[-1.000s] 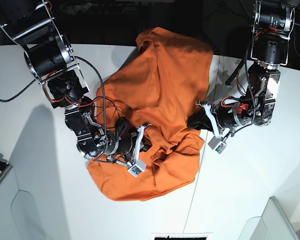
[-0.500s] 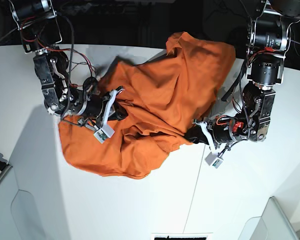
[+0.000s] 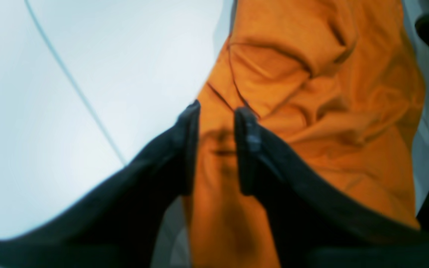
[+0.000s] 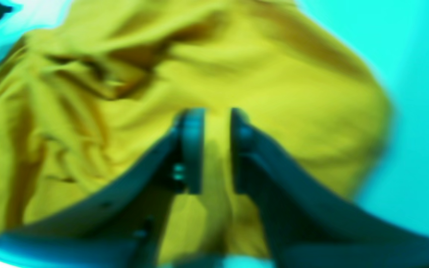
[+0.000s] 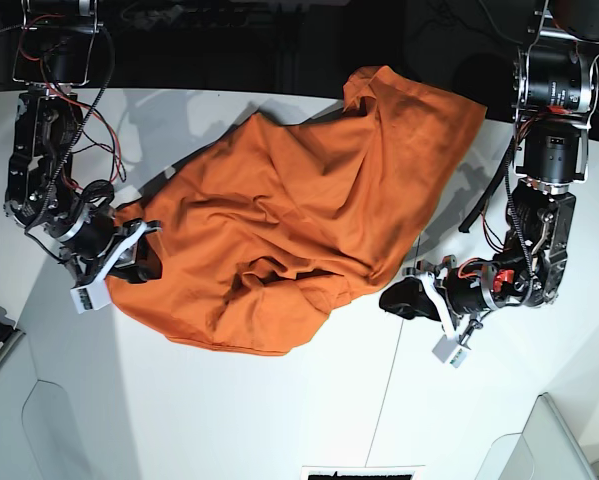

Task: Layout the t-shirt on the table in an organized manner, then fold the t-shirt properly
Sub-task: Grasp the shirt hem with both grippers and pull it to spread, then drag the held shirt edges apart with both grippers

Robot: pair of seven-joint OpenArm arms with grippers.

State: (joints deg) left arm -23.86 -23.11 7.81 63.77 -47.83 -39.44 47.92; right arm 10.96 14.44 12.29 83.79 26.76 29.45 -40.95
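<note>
Base view shows the table (image 5: 279,420), white with a thin dark seam, carrying the t-shirt (image 5: 299,220), an orange crumpled spread that runs from near the far edge at upper right down toward the left side, with a bunched fold hanging toward the near middle.

At the shirt's left end, the right arm comes down from the far left corner, bends at the elbow and lies low over the table. The right gripper (image 5: 144,255) sits at the cloth's left hem. Its wrist view, colours off and blurred, shows the right gripper (image 4: 212,149) with jaws parted by a narrow gap and cloth lying in and beyond that gap; whether the fingers (image 4: 192,149) pinch the fabric I cannot tell.

Over by the right side, the left arm hangs down from the far right corner and turns inward, so the left gripper (image 5: 401,298) points at the shirt's lower right edge, just beside it in this view. Its wrist view shows the left gripper (image 3: 216,149) with jaws apart, a strip of orange cloth between the fingers (image 3: 188,149); grip or mere overlap cannot be told.
</note>
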